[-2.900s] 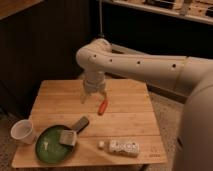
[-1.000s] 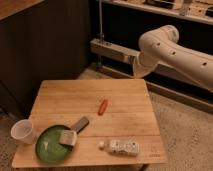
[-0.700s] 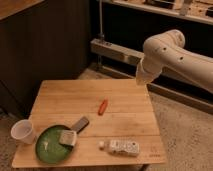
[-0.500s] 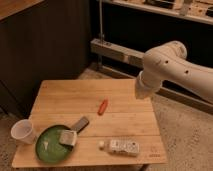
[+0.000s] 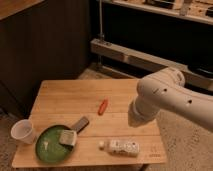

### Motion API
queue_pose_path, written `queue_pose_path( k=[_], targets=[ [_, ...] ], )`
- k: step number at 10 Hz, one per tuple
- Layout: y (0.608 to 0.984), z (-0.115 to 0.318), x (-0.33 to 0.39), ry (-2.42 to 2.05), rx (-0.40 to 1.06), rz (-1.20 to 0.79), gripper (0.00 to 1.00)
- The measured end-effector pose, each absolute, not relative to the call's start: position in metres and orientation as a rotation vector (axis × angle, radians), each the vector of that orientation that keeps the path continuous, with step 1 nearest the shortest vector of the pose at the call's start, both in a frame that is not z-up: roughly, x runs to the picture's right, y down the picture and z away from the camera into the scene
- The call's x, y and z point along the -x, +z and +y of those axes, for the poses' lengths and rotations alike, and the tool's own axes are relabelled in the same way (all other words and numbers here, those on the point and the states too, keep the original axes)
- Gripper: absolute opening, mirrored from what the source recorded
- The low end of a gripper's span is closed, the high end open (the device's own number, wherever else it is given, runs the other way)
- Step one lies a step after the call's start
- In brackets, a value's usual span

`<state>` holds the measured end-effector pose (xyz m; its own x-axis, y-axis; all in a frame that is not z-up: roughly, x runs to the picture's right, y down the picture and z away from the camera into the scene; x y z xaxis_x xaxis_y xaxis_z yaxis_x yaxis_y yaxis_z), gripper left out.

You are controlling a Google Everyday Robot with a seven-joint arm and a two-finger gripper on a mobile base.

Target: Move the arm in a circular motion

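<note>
The cream-white arm (image 5: 170, 97) of thick smooth tubes with small dark holes reaches in from the right. Its rounded joint (image 5: 147, 102) hangs over the right part of the wooden table (image 5: 65, 95). The gripper is hidden behind this joint and does not show. The arm touches nothing on the table that I can see.
On the table lie a small red-orange item (image 5: 103, 106), a green plate (image 5: 46, 150) with a pale block and a dark-handled tool (image 5: 75, 130), a white cup (image 5: 23, 132) at the left and a white bottle (image 5: 120, 146) on its side. A metal shelf frame (image 5: 145, 60) stands behind.
The arm left the table's middle, swung up and to the back right, then came down and nearer, now over the table's right edge. The objects on the table have not moved.
</note>
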<state>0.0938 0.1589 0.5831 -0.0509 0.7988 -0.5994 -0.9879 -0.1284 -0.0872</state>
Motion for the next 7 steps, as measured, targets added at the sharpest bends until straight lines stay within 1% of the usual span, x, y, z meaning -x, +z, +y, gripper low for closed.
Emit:
queue_pose_path(
  k=[2,3,5,7],
  targets=[
    [0.576,0.177,-0.060,1.542,0.657,0.424,0.00],
    [0.577,0.181,-0.023,1.477,0.699,0.436,0.00],
    [0.590,0.176,0.019,1.391,0.736,0.446,0.00],
    [0.620,0.153,0.064,1.287,0.768,0.438,0.00]
  ],
)
